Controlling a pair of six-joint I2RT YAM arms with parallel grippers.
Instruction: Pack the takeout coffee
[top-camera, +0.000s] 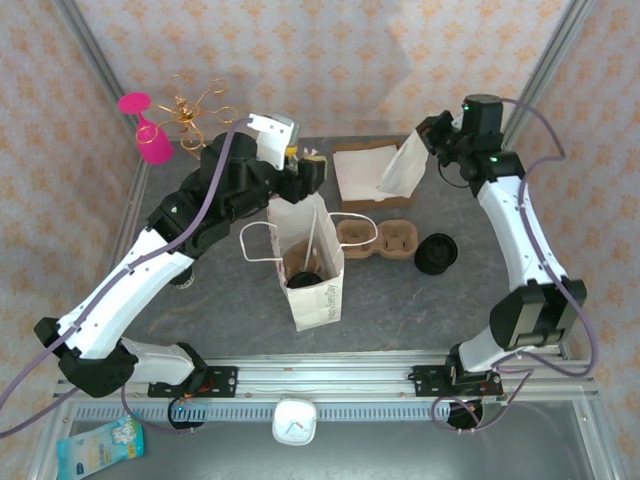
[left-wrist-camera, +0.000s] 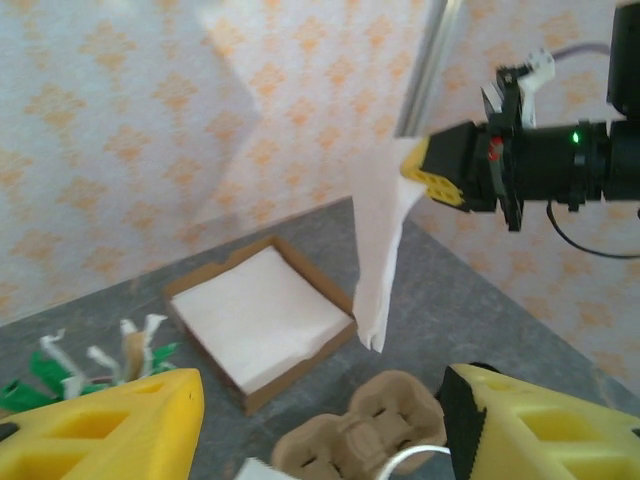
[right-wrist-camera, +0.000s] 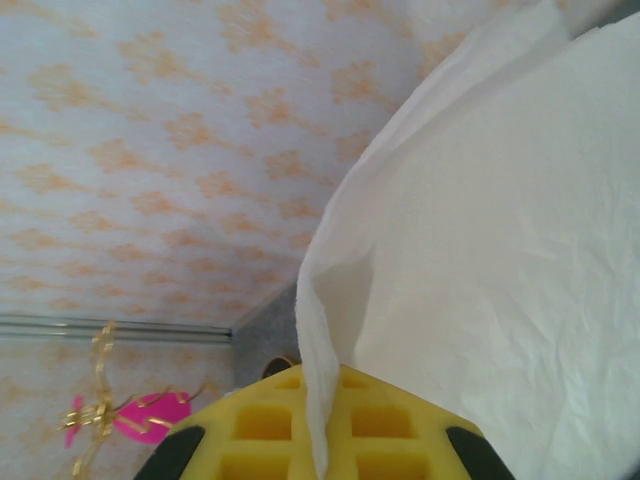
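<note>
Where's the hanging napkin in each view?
Top external: napkin upper right of centre, at the tray's right edge.
Left wrist: centre, hanging right of the tray.
Right wrist: right half, close up.
Shared landmark: right gripper pinching it.

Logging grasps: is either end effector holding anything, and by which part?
The right end effector pinches a white napkin by its upper end, and the napkin hangs free. The left end effector is open, holding nothing.

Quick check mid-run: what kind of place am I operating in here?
Probably a staged test cell, not a real café: patterned wall panels in a metal frame, with takeout props, a paper bag and cardboard cup carrier.
</note>
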